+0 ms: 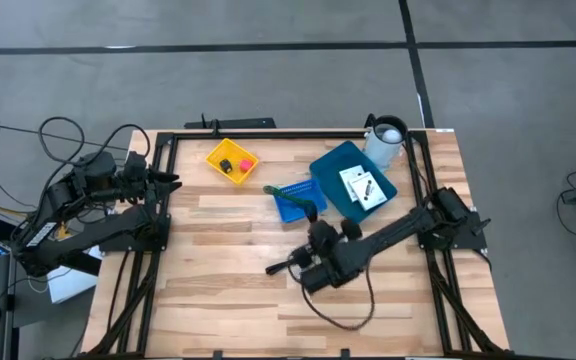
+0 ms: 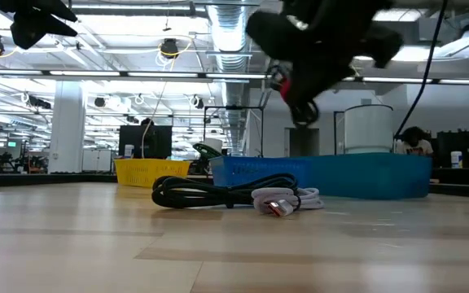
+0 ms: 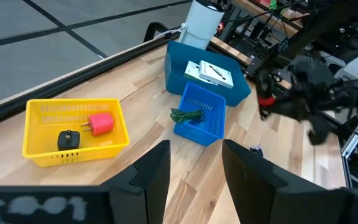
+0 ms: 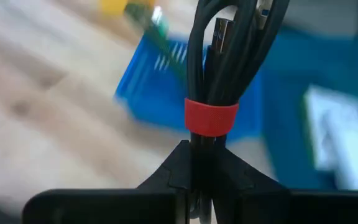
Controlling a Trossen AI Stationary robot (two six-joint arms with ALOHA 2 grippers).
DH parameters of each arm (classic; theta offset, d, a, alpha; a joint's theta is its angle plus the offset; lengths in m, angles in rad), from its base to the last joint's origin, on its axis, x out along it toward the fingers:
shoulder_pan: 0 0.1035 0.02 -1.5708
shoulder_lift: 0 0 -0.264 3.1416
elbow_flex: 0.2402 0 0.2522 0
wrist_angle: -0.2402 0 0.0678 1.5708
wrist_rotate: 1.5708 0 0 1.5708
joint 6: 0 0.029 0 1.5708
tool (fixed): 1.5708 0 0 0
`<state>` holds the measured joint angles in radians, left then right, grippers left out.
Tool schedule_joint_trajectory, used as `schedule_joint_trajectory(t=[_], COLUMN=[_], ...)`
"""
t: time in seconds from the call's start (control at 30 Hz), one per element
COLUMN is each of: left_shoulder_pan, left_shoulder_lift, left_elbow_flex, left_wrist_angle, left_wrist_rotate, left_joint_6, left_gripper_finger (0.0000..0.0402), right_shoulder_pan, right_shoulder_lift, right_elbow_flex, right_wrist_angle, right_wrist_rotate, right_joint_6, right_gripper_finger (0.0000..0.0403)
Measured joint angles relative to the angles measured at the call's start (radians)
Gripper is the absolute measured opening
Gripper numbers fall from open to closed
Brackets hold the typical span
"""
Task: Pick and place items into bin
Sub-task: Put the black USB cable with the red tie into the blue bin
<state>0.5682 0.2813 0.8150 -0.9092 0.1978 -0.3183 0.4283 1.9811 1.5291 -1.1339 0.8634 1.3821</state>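
At the left edge of the bench [image 1: 218,300] the left gripper [image 3: 194,171] is parked with its fingers spread apart and nothing between them, apparently kept clear while the other arm works. Next to the right, a yellow bin [image 1: 231,161] near the far edge holds a red block [image 1: 245,164] and a small black piece [image 1: 226,166]; the left wrist view makes these plain, whereas the low view shows only the bin's wall. Further right, a small blue basket [image 1: 296,199] carries a green-and-black cord [image 3: 188,115], and beside it a larger blue bin [image 1: 340,170] holds white printed cards [image 1: 363,187]. The right gripper [image 4: 201,152] is held above the bench just in front of the small basket, its fingers closed on a bundled black cable with a red band [image 4: 211,116]; the bundle seems to be gripped at its end so that it hangs free for carrying to a bin. That grasp is seen most clearly in the right wrist view. A second coiled cable [image 2: 226,194] lying on the bench is shown clearly only in the low view.
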Motion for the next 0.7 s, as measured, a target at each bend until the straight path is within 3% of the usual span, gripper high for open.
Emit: schedule_joint_trajectory(t=[0.13,0.27,0.7], left_shoulder_pan=[0.0,0.0,0.0], left_shoulder_lift=[0.0,0.0,0.0], left_elbow_flex=[0.0,0.0,0.0], left_wrist_angle=[0.0,0.0,0.001], left_wrist_rotate=[0.0,0.0,0.001], left_joint_6=[0.0,0.0,-0.026], left_gripper_finger=[0.0135,0.0135,0.0135], right_shoulder_pan=[-0.078,-0.154,-0.318], right_shoulder_lift=[0.0,0.0,0.003], right_elbow_flex=[0.0,0.0,0.0], right_wrist_angle=[0.002,0.019,0.278], right_wrist_rotate=[0.103,0.128,0.011], right_joint_6=[-0.078,-0.082,-0.222], right_gripper_finger=[0.0025,0.0026,0.0029])
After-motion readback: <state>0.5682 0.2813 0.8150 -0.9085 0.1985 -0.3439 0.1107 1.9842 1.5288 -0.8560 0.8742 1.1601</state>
